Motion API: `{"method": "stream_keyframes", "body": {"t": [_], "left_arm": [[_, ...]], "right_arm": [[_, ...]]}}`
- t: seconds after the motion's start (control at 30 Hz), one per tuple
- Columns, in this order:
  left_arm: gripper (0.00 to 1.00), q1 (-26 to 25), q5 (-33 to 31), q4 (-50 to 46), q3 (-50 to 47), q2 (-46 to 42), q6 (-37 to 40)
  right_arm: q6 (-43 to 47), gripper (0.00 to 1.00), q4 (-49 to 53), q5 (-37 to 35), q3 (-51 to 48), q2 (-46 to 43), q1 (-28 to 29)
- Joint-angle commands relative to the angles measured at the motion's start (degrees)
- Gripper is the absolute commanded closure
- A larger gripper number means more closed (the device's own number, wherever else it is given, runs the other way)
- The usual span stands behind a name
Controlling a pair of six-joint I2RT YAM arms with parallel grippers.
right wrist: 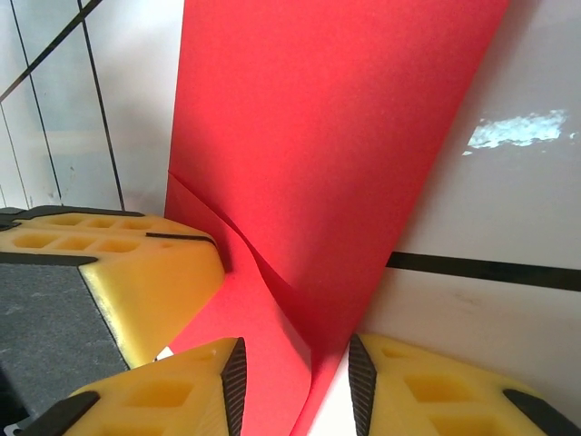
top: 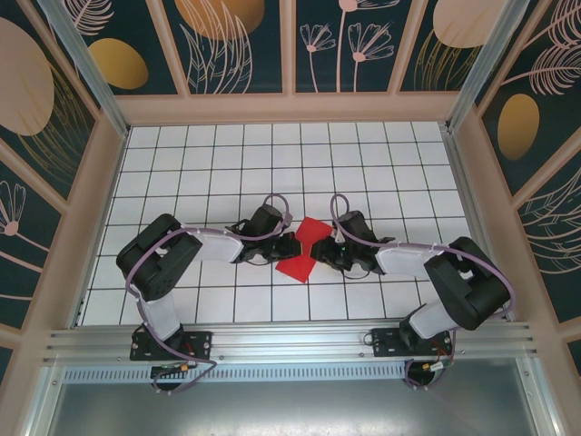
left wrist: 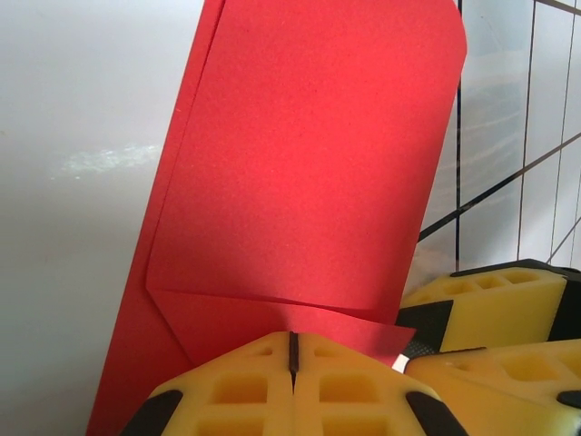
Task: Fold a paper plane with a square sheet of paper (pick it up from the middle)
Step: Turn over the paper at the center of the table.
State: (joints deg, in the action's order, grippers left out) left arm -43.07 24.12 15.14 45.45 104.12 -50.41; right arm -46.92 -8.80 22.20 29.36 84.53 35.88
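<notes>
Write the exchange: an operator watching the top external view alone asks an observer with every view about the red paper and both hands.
Operator: Is the left hand shut?
Observer: Yes, its fingers meet, with their tips against the red paper.
Operator: And the right hand?
Observer: Open. A fold of the paper runs between its fingers.
Operator: Is the paper one flat layer?
Observer: No, the left wrist view shows a flap folded over a lower layer.

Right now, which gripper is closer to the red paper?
Left. The left gripper is shut on the red paper's edge; the right gripper straddles it with jaws apart.
</notes>
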Motion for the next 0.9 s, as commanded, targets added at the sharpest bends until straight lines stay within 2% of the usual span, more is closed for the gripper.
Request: {"method": "stream_keyframes", "body": {"t": [0.0,0.47,0.7,0.87], "left_arm": [[0.94,-0.3,0.2,-1.1,1.0,0.9,0.9],[0.95,-0.4,-0.3,-0.7,0.6,0.5,0.2],[0.97,-0.4,-0.9,0.7,-0.3,0.0,-1.2],[0.97,-0.4,-1.0,1.4,-1.1,-0.2,-1.8]], "right_arm": [[-0.2,0.62,-1.8,0.8,0.7,0.3,0.2],[-2.0,0.6,-7.5,1.5,-1.7,0.8,-0.3],[-2.5,0.62,-11.9,3.8,-3.5,2.6,-0.5],[-2.9,0.67,-14.8,4.5,-4.7,2.8,-0.6]]}}
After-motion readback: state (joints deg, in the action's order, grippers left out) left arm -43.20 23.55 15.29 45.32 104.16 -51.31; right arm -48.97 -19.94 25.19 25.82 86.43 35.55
